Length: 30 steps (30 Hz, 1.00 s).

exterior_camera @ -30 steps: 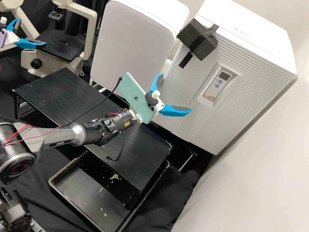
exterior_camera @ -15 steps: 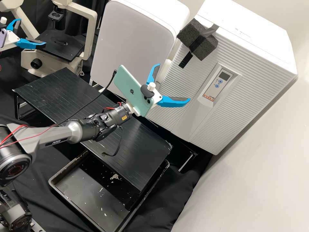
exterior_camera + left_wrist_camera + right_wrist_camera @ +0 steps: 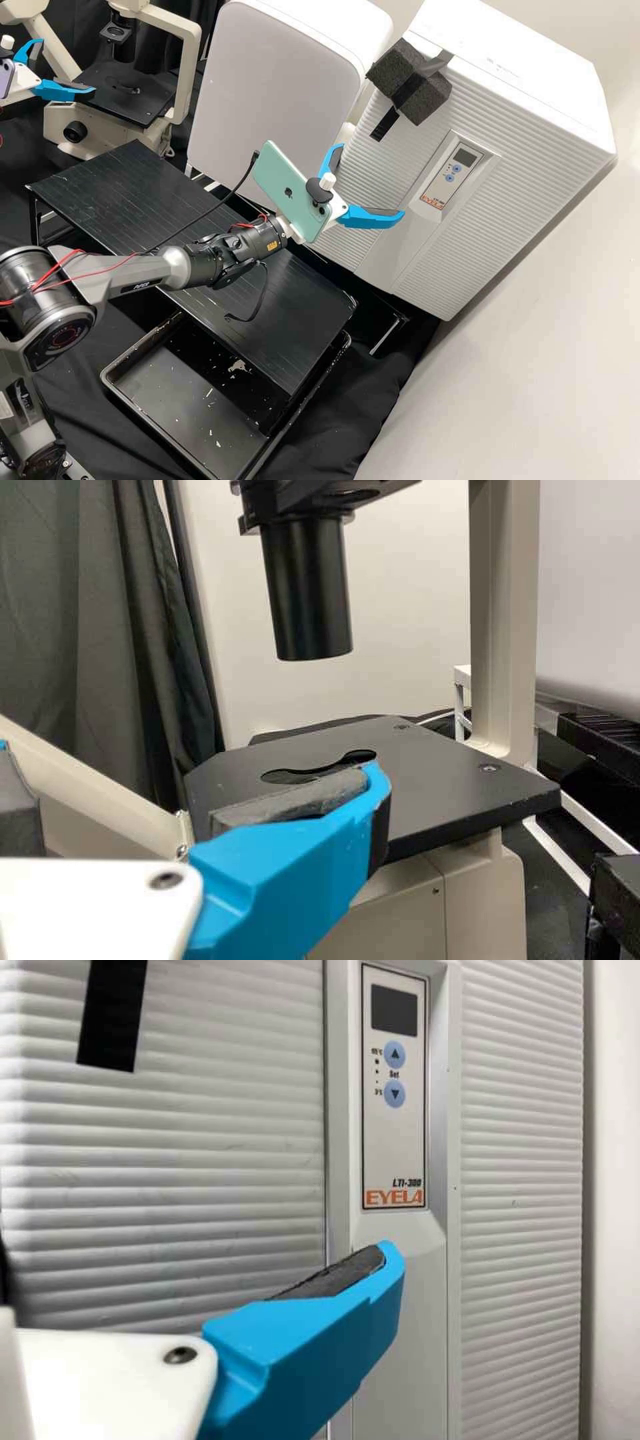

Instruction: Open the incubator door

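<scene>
The closed door (image 3: 380, 160) is on the front of the incubator (image 3: 533, 60). Before it, the right pincer (image 3: 373, 180) gapes wide. Well apart from it are the left pincer (image 3: 67, 67), also wide, and a microscope (image 3: 190, 67).

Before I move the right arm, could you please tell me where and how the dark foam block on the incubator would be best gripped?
I would set the open right hand astride the thick body of the dark foam block, coming from in front of the incubator. The block juts out from the ribbed front, so its outer sides look free to pinch.
</scene>
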Available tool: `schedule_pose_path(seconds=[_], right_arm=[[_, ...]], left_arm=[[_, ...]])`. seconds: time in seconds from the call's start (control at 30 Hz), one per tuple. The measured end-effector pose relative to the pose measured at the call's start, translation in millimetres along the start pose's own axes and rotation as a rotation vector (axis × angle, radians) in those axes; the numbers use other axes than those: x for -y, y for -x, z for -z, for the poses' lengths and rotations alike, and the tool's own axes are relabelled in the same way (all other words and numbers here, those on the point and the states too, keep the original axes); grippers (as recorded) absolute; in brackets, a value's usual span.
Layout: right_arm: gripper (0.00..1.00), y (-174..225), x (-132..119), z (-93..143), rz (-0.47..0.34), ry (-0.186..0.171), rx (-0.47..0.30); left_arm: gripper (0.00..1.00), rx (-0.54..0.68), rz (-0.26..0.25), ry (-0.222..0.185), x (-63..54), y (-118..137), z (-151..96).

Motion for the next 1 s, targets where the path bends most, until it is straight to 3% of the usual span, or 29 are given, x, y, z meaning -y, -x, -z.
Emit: schedule_pose_path(seconds=[0.57, 0.67, 0.8, 1.0], right_arm=[[0.0, 1, -2, 3, 0.021, 0.021, -0.012], [0.0, 1, -1, 3, 0.029, 0.018, -0.006], [0.0, 2, -2, 4, 0.043, -0.014, -0.005], [0.0, 5, -4, 10, 0.065, -0.024, 0.007]], left_arm=[[1.0, 0.0, 0.0, 0.0, 0.0, 0, 0], [1.0, 0.0, 0.0, 0.0, 0.0, 0, 0], [1.0, 0.0, 0.0, 0.0, 0.0, 0, 0], [1.0, 0.0, 0.0, 0.0, 0.0, 0, 0]])
